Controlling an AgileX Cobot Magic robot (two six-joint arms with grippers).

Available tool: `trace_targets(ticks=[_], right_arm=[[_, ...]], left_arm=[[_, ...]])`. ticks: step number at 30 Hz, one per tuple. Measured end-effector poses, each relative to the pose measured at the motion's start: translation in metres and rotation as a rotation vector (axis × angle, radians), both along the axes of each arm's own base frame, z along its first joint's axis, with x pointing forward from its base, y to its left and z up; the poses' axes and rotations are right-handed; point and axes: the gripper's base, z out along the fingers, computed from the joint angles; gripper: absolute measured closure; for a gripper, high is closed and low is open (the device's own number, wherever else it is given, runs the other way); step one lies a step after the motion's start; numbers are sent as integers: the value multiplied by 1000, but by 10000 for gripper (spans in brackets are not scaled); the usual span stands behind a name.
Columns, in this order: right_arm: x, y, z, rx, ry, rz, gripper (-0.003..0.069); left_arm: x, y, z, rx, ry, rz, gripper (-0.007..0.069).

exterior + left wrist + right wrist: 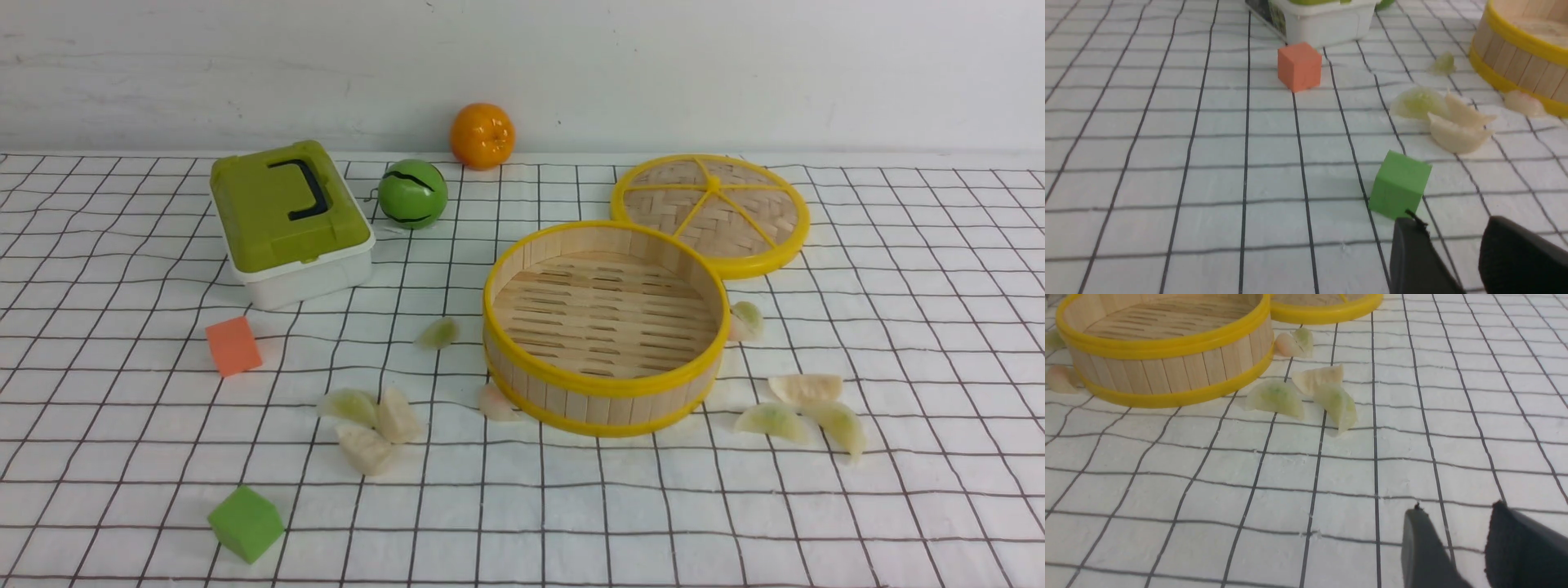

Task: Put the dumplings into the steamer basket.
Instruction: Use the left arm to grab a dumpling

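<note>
Towards the middle of the bench, a round, deep bamboo-slat steamer basket (604, 396) with yellow rims is sitting upright with nothing showing on its slatted floor, so the loading is not yet looking begun. A flat woven bamboo lid (735, 220) with a yellow rim and spokes is lying behind the basket toward the far edge and touching it, probably set aside to keep the mouth free. Small crescent-shaped translucent toy dumplings (397, 415) are lying scattered on the checked cloth. Three are bunched together on the side toward the left edge, with a pale green dumpling (438, 332) alone beyond them. A pinkish dumpling (496, 403) is resting against the basket's near-left wall, and two more dumplings are sitting just beside its right wall. Three more dumplings (806, 387) are clustering toward the right edge. A green-lidded white plastic box (290, 220), a green toy ball (412, 193) and an orange toy fruit (482, 135) are sitting toward the far edge. An orange foam cube (233, 345) and a green foam cube (246, 523) are lying nearer the left edge. The left tool (1451, 223) is hovering low by the near edge, close to the green cube, released with nothing between its fingers and facing the left cluster. The right tool (1457, 508) is hovering likewise, released and empty, facing the right cluster, so each arm seems to be lining up on its own side's dumplings.
</note>
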Motion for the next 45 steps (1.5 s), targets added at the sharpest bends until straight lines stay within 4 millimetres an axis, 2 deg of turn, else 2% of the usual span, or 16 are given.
trace_targets(ticks=[7,11,15,21,23,24,25,26,28,29,30,34,35,39,42,45], right_arm=[[2,-3,37,31,-409,-32,419],[-2,-4,50,50,-562,-44,419],[-9,-6,67,206,-755,-41,419],[-19,-8,88,360,-895,-15,421],[-24,-8,111,348,-898,-9,461],[-25,-8,121,319,-883,-13,503],[-26,-7,133,274,-855,-19,559],[-26,-7,135,266,-849,-20,559],[-21,-6,153,160,-754,-31,658],[-19,-5,159,104,-701,-32,672],[-10,-3,161,18,-595,-29,675],[23,1,137,-132,-221,17,664],[30,3,128,-133,-113,32,664],[46,8,104,-85,209,85,664],[56,12,84,-87,467,136,664],[60,13,77,-89,546,148,664]], left_arm=[[1,0,35,-51,-383,4,386],[-3,1,49,-72,-546,6,386],[-12,2,67,-177,-751,-5,386],[-18,4,86,-518,-785,-73,419],[-23,4,116,-565,-753,-83,477],[-22,4,127,-556,-713,-75,510],[-22,4,149,-532,-684,-66,555],[-23,4,153,-529,-685,-65,563],[-4,1,183,-446,-565,-33,637],[1,0,191,-422,-532,-25,637],[20,-2,198,-389,-427,-8,637],[75,-12,201,-372,-41,34,637],[93,-16,194,-363,85,42,637],[133,-30,177,-314,419,6,637],[173,-44,151,-308,654,-54,637],[195,-51,135,-322,737,-77,637]])
